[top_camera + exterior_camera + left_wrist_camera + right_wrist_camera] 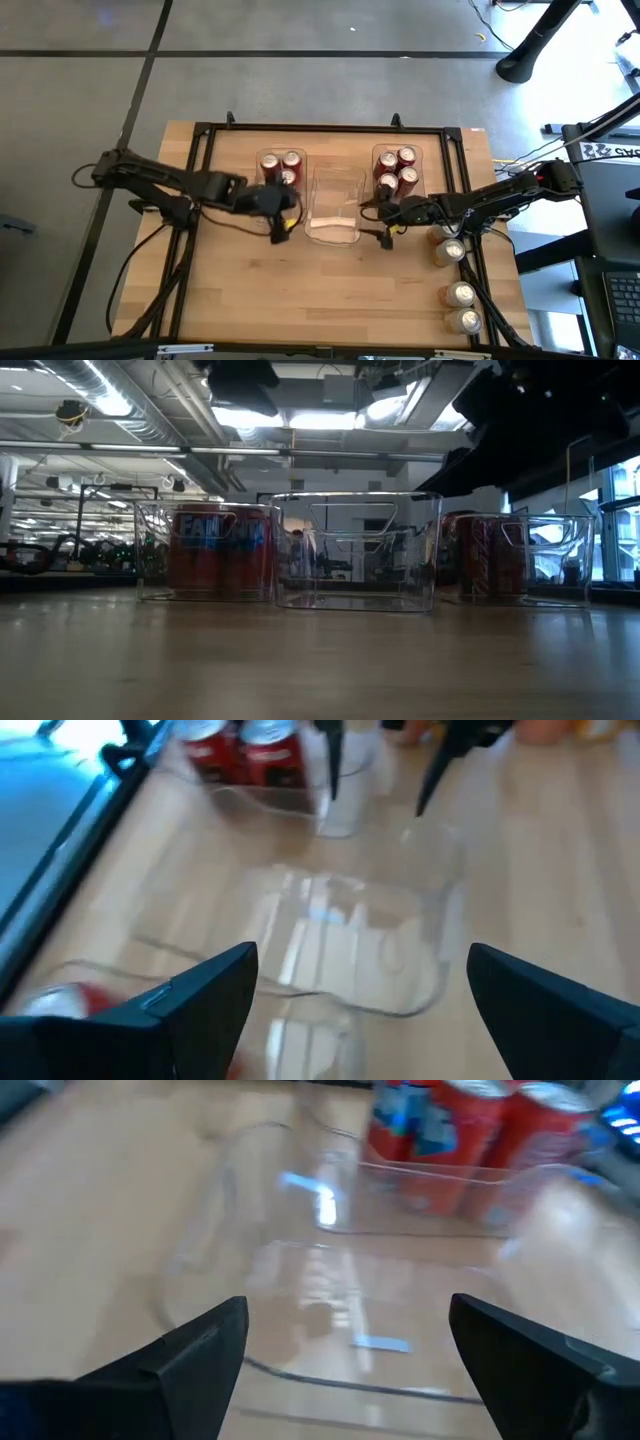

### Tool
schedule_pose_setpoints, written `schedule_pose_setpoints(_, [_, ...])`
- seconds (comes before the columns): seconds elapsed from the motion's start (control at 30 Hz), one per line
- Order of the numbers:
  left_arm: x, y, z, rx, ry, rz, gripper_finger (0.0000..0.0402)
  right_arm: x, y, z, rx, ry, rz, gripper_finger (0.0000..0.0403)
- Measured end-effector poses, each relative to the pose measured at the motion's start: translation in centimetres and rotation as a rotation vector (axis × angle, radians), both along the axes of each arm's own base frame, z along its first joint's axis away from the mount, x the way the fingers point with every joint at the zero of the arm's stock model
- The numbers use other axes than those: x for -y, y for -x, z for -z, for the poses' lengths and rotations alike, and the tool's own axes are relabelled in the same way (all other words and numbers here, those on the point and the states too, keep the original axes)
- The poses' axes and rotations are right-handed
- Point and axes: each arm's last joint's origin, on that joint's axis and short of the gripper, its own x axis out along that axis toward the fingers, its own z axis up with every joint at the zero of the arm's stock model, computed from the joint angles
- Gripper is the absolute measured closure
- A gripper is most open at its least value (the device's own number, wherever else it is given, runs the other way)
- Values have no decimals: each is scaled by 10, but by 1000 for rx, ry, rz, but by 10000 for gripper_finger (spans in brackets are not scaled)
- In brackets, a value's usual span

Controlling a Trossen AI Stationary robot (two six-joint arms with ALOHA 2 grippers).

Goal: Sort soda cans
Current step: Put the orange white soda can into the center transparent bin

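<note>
Red soda cans stand upright in two clear bins: the left bin (280, 168) (207, 552) and the right bin (397, 172) (515, 558). Between them sits a clear middle bin (335, 206) (357, 550) with nothing in it. Several pale cans (452, 252) stand along the table's right edge. My left gripper (290, 220) (360, 990) hovers open at the middle bin's left side, by the left bin's near end. My right gripper (373, 222) (345, 1350) hovers open at the middle bin's right side. Neither holds anything.
A dark metal frame (200, 150) runs around the wooden table's working area. Bare wood (330, 290) lies between the bins and the near edge. Two of the pale cans (462, 306) stand close to the near right corner, inside the frame rail.
</note>
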Motion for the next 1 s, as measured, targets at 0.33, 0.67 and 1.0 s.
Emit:
schedule_pose_setpoints(0.33, [33,10,72,199,125,60,54,-6,-3,-10,-82,-157,-39,56])
schedule_pose_setpoints(0.67, [55,31,106,312,159,34,54,-30,2,-93,-374,-155,126,56])
schedule_pose_setpoints(1.0, [63,57,142,329,143,-128,54,-25,34,-163,-508,-383,452,56])
